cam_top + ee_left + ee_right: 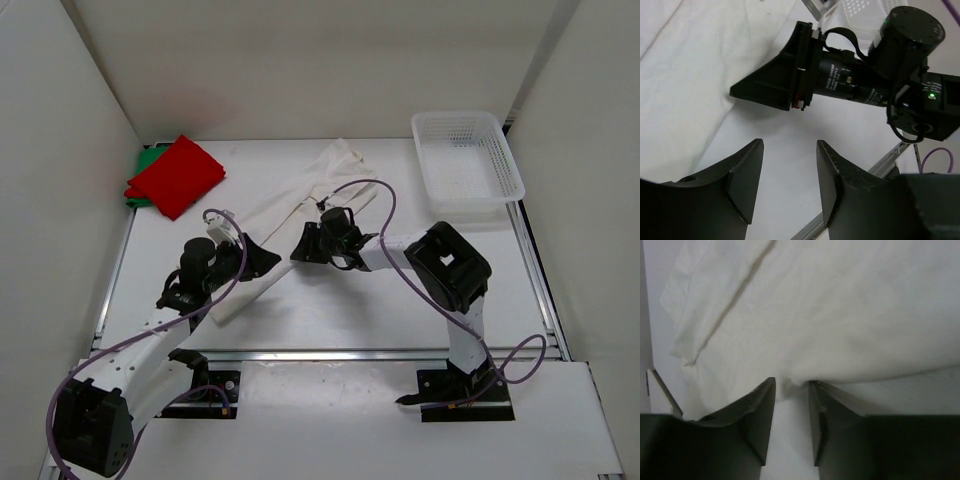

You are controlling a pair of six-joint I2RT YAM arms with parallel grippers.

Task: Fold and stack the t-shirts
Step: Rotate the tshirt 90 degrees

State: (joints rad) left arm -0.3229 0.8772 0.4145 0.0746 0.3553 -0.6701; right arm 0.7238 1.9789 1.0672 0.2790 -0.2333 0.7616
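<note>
- The white t-shirt (pixel 285 205) lies as a long, rumpled strip across the middle of the worktop (pixel 400 320), running from far centre to near left.
- The red t-shirt (pixel 178 175) sits folded on the green t-shirt (pixel 145 160) in the far left corner.
- Your right gripper (pixel 791 382) has its fingers apart at the white shirt's edge, with cloth at the tips but not pinched.
- Your left gripper (pixel 790 147), just to its left, is apart and empty.
- The fold looks unfinished, so take the edge at two well-spread points.
- Close fully on the cloth before lifting.
- Keep the cloth taut and carry both ends across evenly.
- The grippers are close together, so mind a collision.
</note>
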